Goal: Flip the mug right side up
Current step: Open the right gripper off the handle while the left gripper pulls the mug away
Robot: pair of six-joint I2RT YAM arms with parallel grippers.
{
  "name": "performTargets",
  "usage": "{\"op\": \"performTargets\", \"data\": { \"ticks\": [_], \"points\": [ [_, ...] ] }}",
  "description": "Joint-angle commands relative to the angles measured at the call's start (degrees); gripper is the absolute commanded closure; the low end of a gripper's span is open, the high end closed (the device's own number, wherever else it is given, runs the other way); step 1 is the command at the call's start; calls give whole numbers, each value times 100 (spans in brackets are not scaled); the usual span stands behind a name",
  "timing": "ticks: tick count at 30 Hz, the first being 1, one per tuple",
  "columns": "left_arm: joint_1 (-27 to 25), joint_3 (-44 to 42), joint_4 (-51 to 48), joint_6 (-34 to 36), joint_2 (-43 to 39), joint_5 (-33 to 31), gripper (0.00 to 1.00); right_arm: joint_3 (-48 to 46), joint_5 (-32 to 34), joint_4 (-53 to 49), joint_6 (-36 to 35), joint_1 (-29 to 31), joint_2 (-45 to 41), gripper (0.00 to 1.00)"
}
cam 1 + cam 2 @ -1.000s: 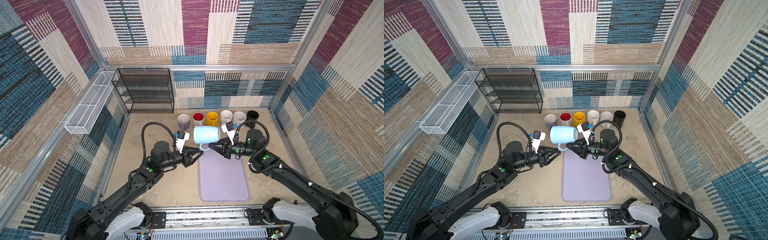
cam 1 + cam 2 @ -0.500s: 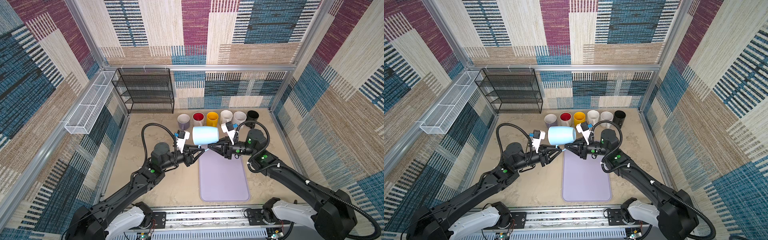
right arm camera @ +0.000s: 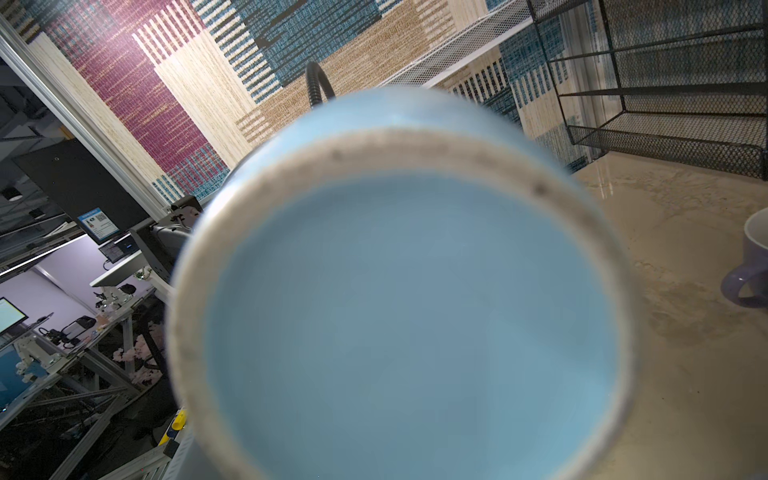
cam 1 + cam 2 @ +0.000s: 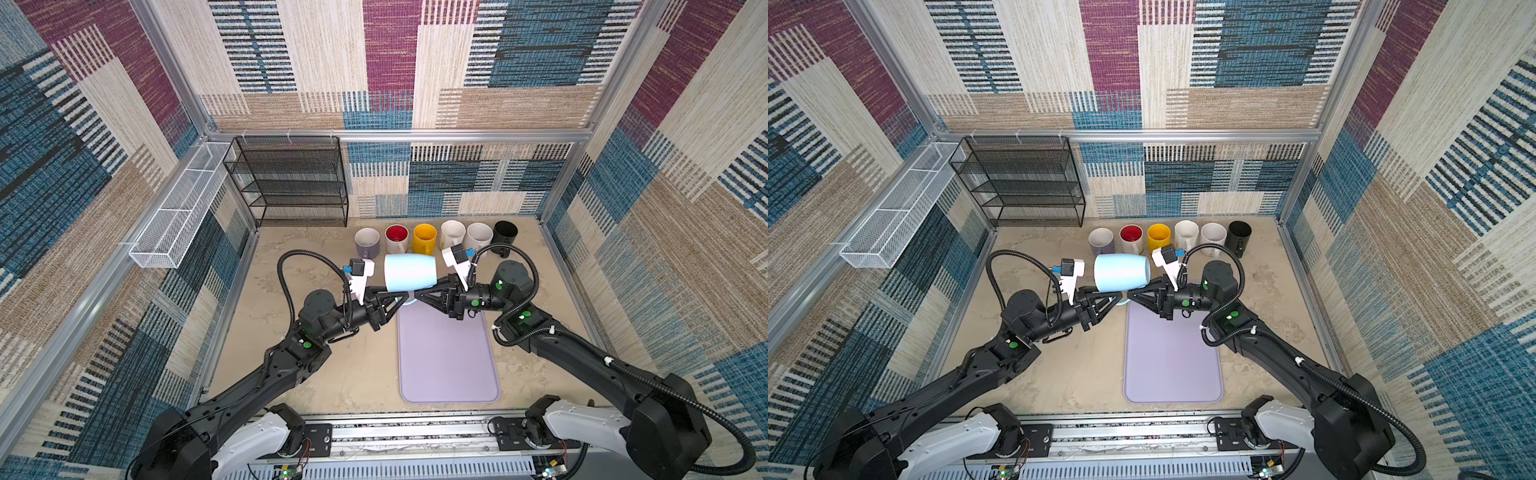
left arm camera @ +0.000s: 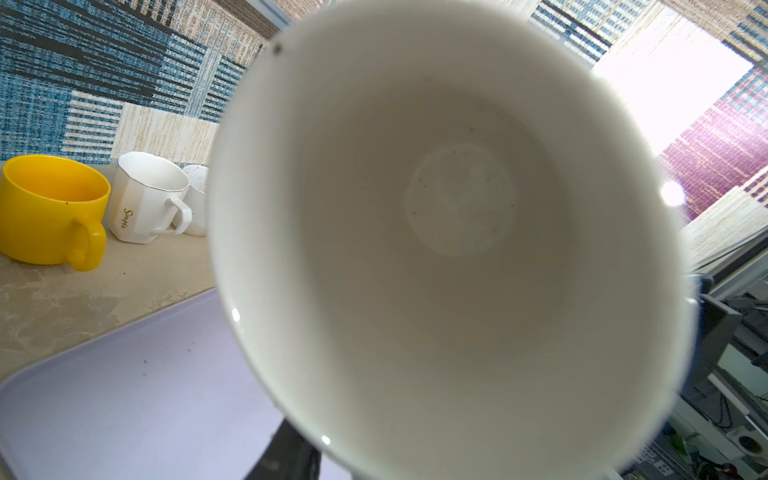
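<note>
Item: light blue mug (image 4: 409,272), on its side, aloft at centre frame over the upper end of the lavender mat (image 4: 449,357). Your right hand (image 4: 417,296): clamped on the mug. Your left hand (image 4: 402,298): grip cannot be told.

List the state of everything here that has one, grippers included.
light blue mug: on its side, held in the air near the far end of the purple mat, mouth toward the left arm.
right gripper: shut on the light blue mug's handle.
left gripper: tips by the mug's handle, open or shut unclear.
row of six mugs: upright, mouths up.
</note>
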Motion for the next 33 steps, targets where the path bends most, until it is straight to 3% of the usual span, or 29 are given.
{"op": "performTargets", "data": {
  "ticks": [1, 26, 33],
  "points": [
    [8, -36, 677, -169, 7, 106, 69, -22, -274, 706, 108, 18, 36, 100],
    [-2, -251, 1449, -389, -99, 355, 79, -142, -546, 1621, 513, 283, 394, 100],
    [-6, -371, 1546, -348, -236, 182, 95, -166, -539, 1578, 504, 296, 408, 100]
  ]
}}
